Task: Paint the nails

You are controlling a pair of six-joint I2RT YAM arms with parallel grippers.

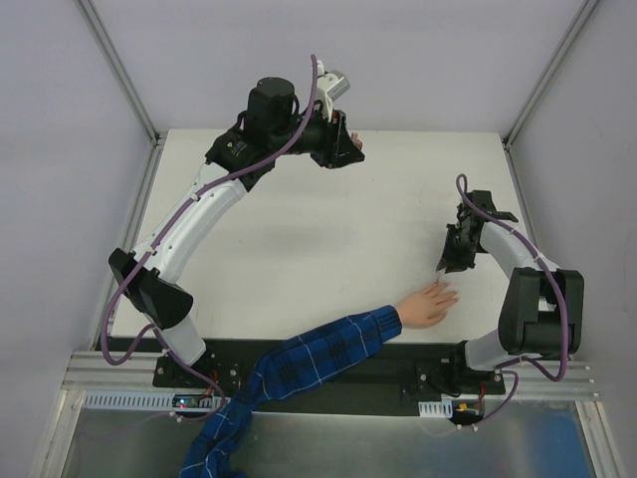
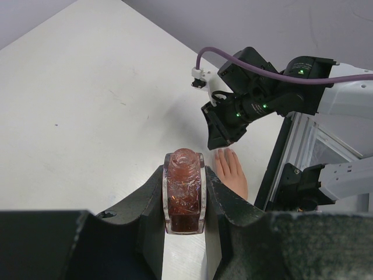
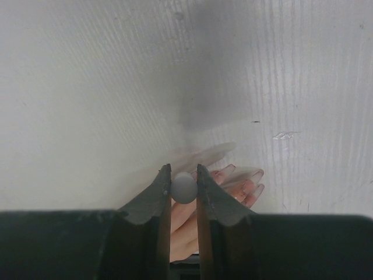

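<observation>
Where the plaid sleeve (image 1: 318,347) crosses the near bench (image 1: 299,249) edge, one pale hand (image 1: 426,305) lies flat at five o'clock, the nails (image 3: 256,175) tiny and blurred at its fingertips. Just beyond, at four, the right gripper (image 1: 450,263) pinches one small round grey knob (image 3: 185,188). Matte white bench lies open to twelve o'clock, where the left gripper (image 2: 184,168) clamps one glassy reddish bottle (image 2: 184,201).

A pale hand (image 1: 426,306) lies flat on the white table (image 1: 328,229) at about five o'clock, fingers pointing toward two o'clock. Its blue-and-white plaid sleeve (image 1: 333,344) crosses the near edge around six o'clock.
</observation>
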